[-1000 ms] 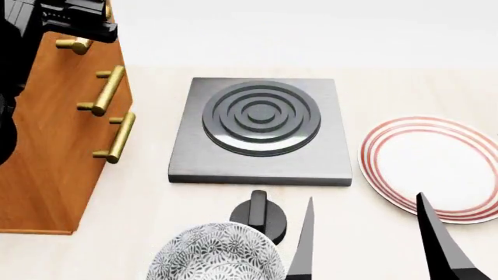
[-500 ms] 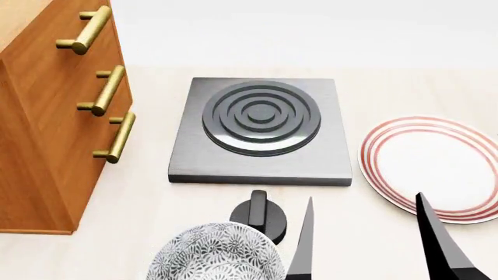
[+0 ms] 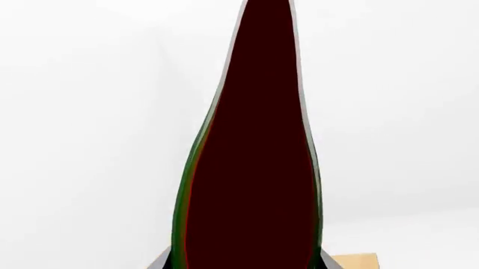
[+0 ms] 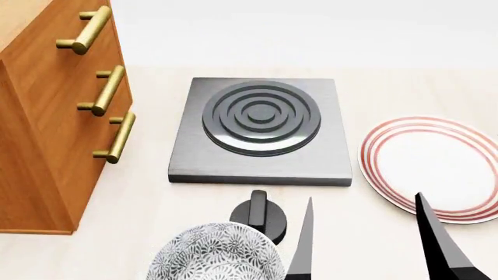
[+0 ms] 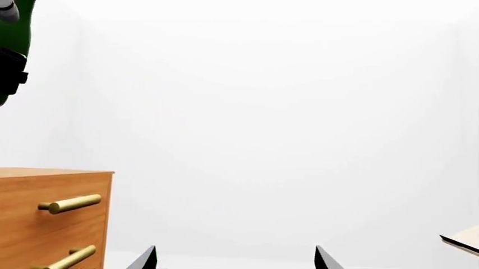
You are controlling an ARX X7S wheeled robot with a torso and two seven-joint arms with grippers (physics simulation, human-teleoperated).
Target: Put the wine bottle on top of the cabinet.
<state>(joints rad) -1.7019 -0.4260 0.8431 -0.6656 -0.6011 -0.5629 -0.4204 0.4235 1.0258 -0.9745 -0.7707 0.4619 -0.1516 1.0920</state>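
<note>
The wine bottle (image 3: pixel 250 168) fills the left wrist view, dark with green edges, narrowing away from the camera. My left gripper (image 3: pixel 247 264) is shut on it, with a dark finger showing on each side of its body. In the right wrist view a green bit of the wine bottle (image 5: pixel 17 22) shows high above the cabinet (image 5: pixel 45 224). The reddish-brown cabinet (image 4: pixel 46 146), with brass bar handles, stands at the left of the head view, where neither the bottle nor the left arm shows. My right gripper (image 4: pixel 364 198) is open and empty near the front edge.
A grey square hob (image 4: pixel 260 131) with concentric rings lies in the middle of the pale table. A black knob (image 4: pixel 259 214) and a patterned bowl (image 4: pixel 214 256) sit in front of it. A red-ringed plate (image 4: pixel 432 166) lies at the right.
A second ago the left arm showed over the cabinet's top corner in the head view; it has since left that view. The right gripper has not moved.
</note>
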